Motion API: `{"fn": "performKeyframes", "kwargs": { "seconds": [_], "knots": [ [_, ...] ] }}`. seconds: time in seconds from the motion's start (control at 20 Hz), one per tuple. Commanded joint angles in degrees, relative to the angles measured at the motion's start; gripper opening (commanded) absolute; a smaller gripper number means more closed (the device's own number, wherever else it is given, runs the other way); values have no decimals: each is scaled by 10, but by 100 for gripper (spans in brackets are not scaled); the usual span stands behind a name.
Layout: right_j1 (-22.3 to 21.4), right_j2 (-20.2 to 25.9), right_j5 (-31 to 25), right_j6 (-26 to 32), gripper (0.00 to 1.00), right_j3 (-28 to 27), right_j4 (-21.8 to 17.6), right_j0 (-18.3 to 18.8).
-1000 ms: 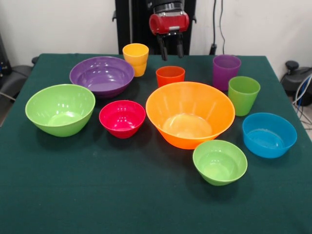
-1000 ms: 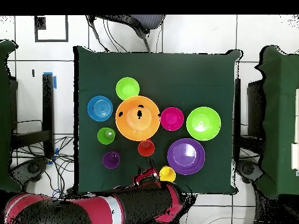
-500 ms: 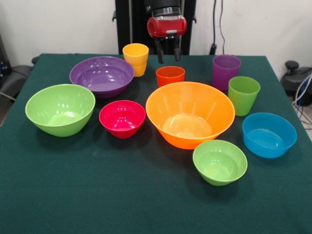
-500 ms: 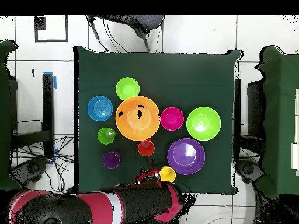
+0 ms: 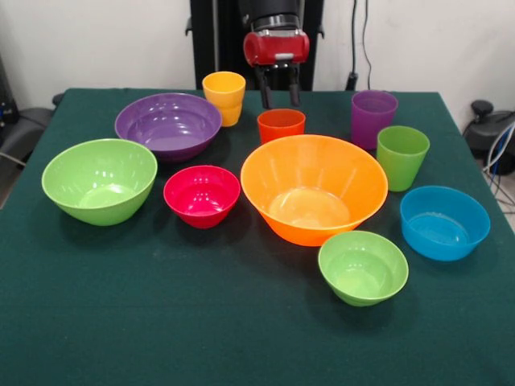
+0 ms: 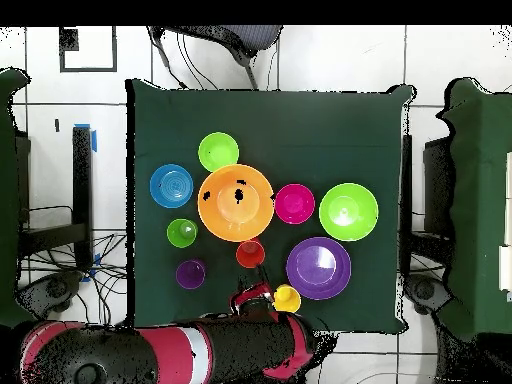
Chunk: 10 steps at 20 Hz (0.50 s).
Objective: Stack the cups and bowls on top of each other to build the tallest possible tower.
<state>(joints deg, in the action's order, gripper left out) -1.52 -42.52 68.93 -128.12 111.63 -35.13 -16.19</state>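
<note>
I see the green worktop with everything standing apart on it, nothing stacked. The orange bowl sits about mid-worktop, upright and empty. The purple bowl is toward the robot-side edge, on the left of the front view. The big green bowl lies nearest the worktop's left edge in that view, with the red bowl between it and the orange bowl, close to the orange one but not touching. The blue bowl is by the right edge, and the small green bowl stands just in front of the orange bowl, closest to the camera-side edge.

Of the cups, the purple cup and green cup stand near each other behind the blue bowl, toward the robot-side right corner. The yellow cup is just behind the purple bowl; it may be two cups nested, though I can't be sure from here. The orange cup stands just behind the orange bowl.

My end effector hangs above the robot-side edge, between the yellow cup and the orange cup, raised clear of both. Its two dark fingers point down, spread apart, with nothing between them. From overhead, the arm reaches in from the bottom edge.
</note>
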Motion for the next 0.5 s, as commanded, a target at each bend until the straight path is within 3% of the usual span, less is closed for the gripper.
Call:
{"fn": "performKeyframes", "kwargs": {
  "seconds": [0.05,0.5],
  "knots": [
    [25,43,45,96,100,-29,58,-11],
    [36,38,65,88,100,-29,64,-17]
  ]
}}
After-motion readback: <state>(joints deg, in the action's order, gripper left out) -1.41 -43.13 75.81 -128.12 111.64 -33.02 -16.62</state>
